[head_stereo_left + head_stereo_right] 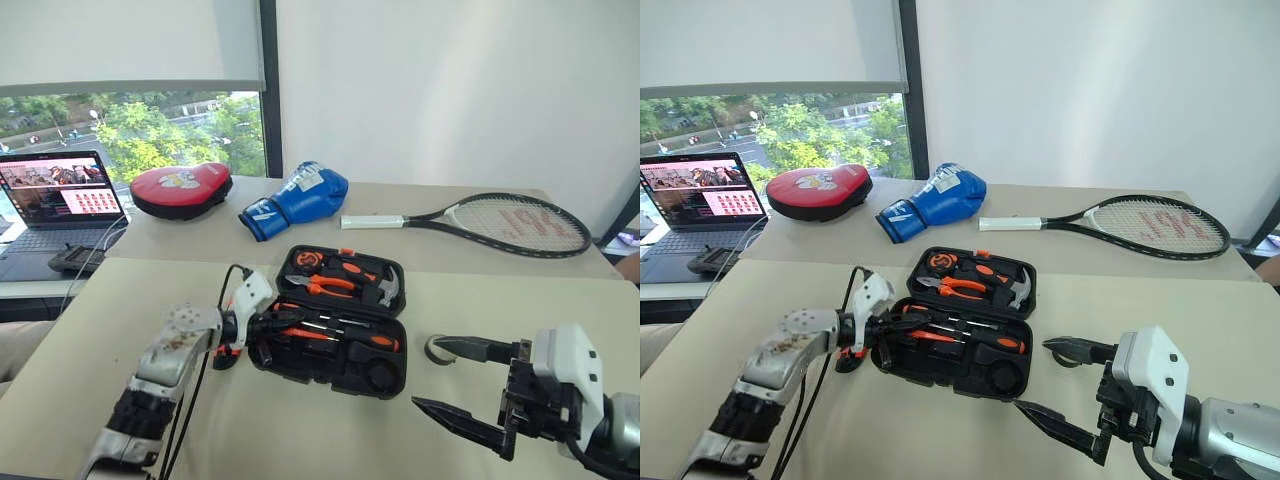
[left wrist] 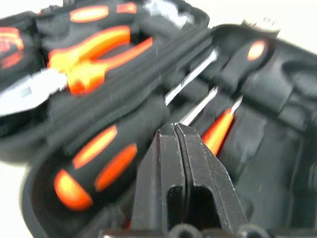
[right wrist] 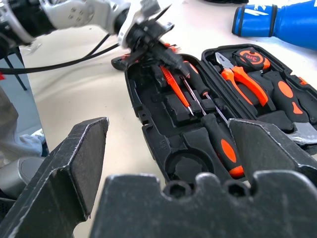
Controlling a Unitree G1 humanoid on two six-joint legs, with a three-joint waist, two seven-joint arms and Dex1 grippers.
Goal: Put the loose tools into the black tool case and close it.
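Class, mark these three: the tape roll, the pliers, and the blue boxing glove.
tape roll (image 1: 437, 349), left eye view, on its rim.
pliers (image 3: 243, 81), right wrist view, on an orange handle.
blue boxing glove (image 1: 940, 196), right eye view, on its padded body.

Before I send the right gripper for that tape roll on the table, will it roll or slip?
The tape roll lies flat on the table, so it probably slides instead of rolling. It looks small and light, so the open right gripper may nudge it away.
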